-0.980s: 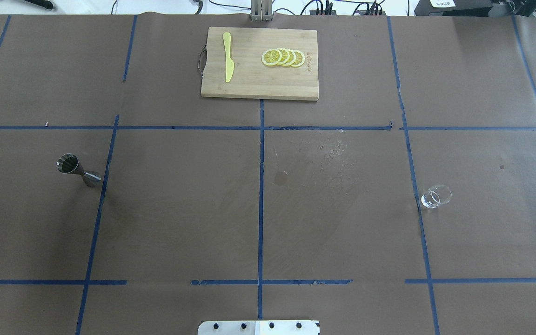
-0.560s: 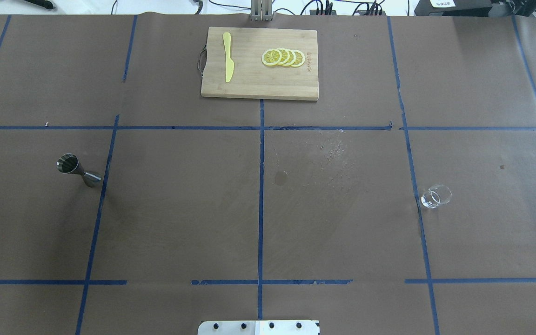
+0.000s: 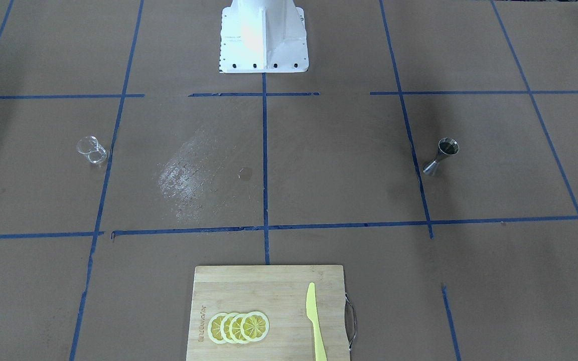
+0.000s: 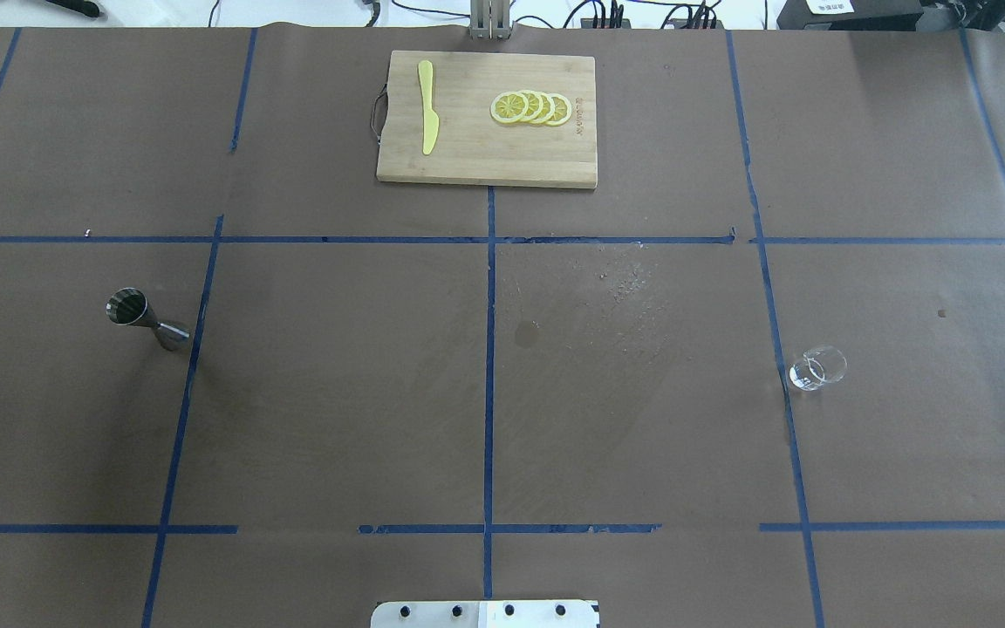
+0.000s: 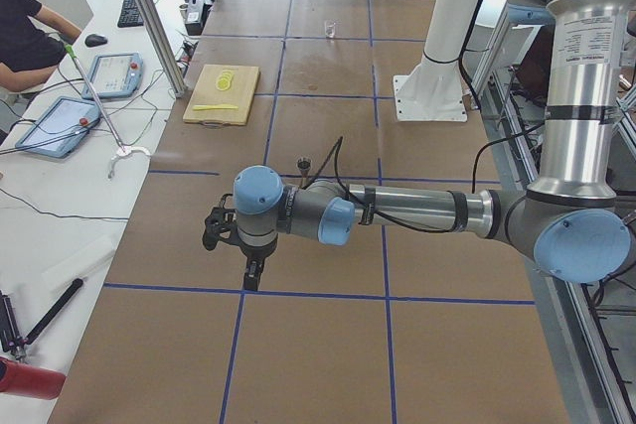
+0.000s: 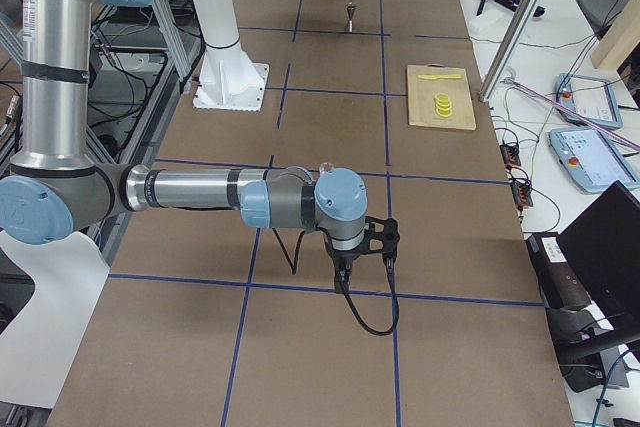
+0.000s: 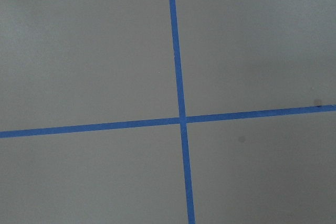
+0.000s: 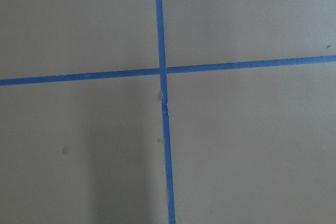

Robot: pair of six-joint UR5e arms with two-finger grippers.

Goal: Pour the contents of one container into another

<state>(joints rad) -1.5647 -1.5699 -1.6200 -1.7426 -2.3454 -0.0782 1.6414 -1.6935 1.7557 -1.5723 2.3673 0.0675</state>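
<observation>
A steel jigger (image 4: 146, 318) (image 3: 442, 155) stands upright on the robot's left side of the brown table. A small clear glass (image 4: 816, 368) (image 3: 92, 150) stands on the right side, beside a blue tape line. Neither gripper appears in the overhead or front views. In the exterior left view my left gripper (image 5: 249, 273) hangs pointing down past the jigger (image 5: 304, 162), away from it. In the exterior right view my right gripper (image 6: 341, 273) points down well short of the glass (image 6: 325, 169). I cannot tell whether either is open or shut. Both wrist views show only paper and tape.
A wooden cutting board (image 4: 468, 161) lies at the far middle with a yellow knife (image 4: 427, 106) and several lemon slices (image 4: 530, 107) on it. A dried stain (image 4: 633, 296) marks the centre. The white robot base (image 3: 263, 35) stands at the near edge. A person sits beyond the table (image 5: 25, 37).
</observation>
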